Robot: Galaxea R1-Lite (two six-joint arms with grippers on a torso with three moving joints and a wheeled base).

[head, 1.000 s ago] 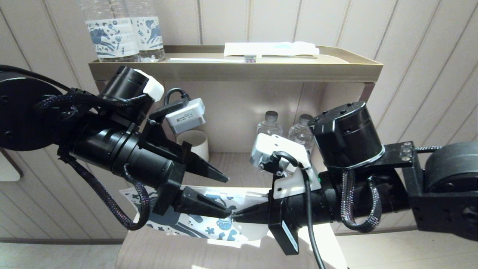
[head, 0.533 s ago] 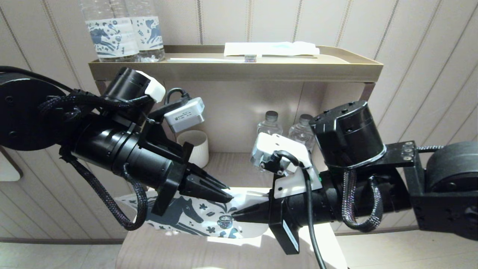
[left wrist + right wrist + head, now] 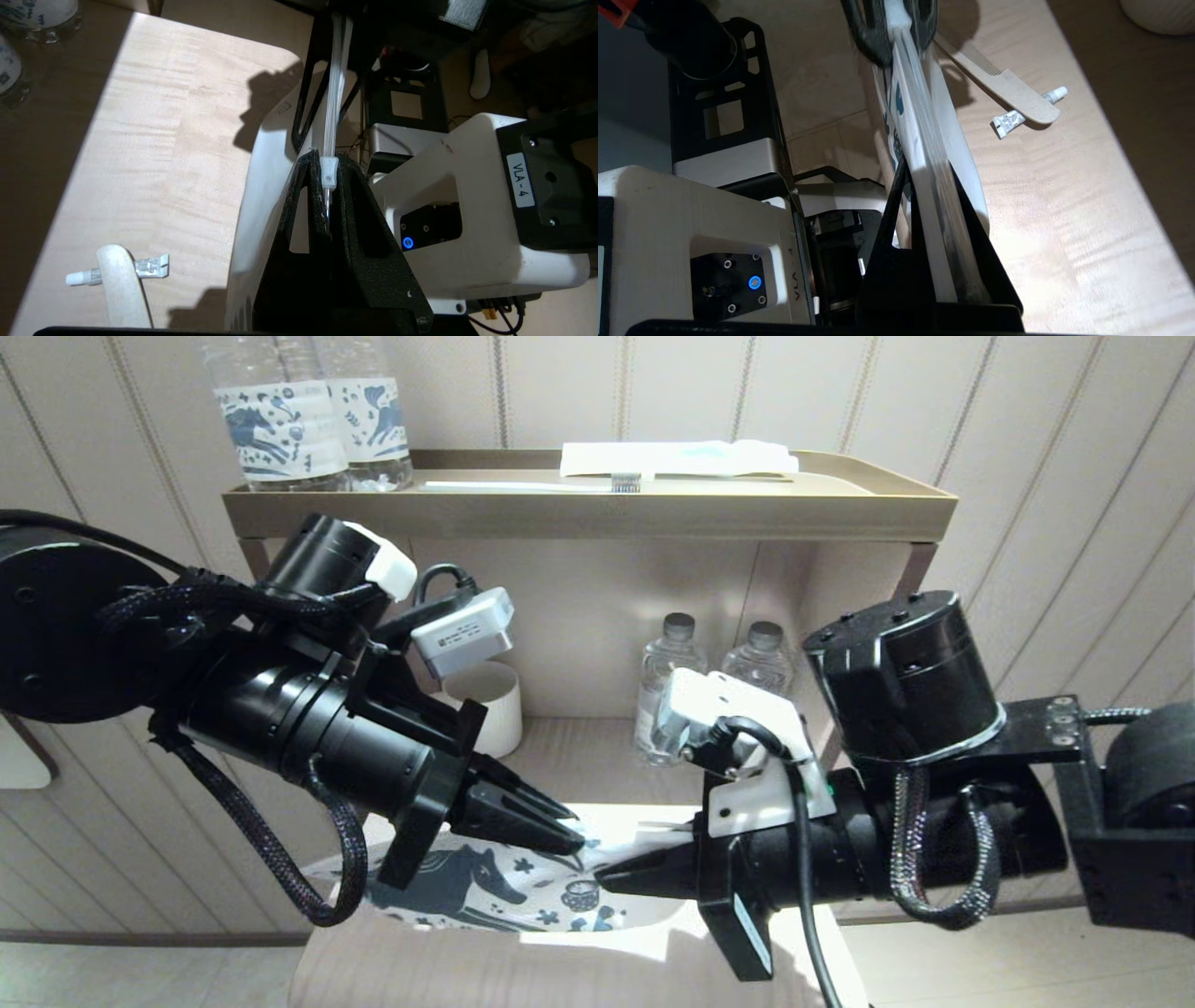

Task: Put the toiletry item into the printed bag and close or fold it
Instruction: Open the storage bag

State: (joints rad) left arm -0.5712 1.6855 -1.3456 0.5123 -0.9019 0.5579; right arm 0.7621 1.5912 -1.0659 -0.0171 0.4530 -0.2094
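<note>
- Above the wooden table (image 3: 1064, 224), I have the printed bag (image 3: 485, 891) held between both arms; my left gripper (image 3: 560, 826), wide apart a second ago, is now clamped on its zip slider (image 3: 329, 171).
- My right gripper (image 3: 616, 880) pinches the zip edge and has pulled back rightward.
- The comb (image 3: 1008, 88) lies outside on the table, across a small tube (image 3: 1024, 112), so the bag needs unzipping first.
</note>
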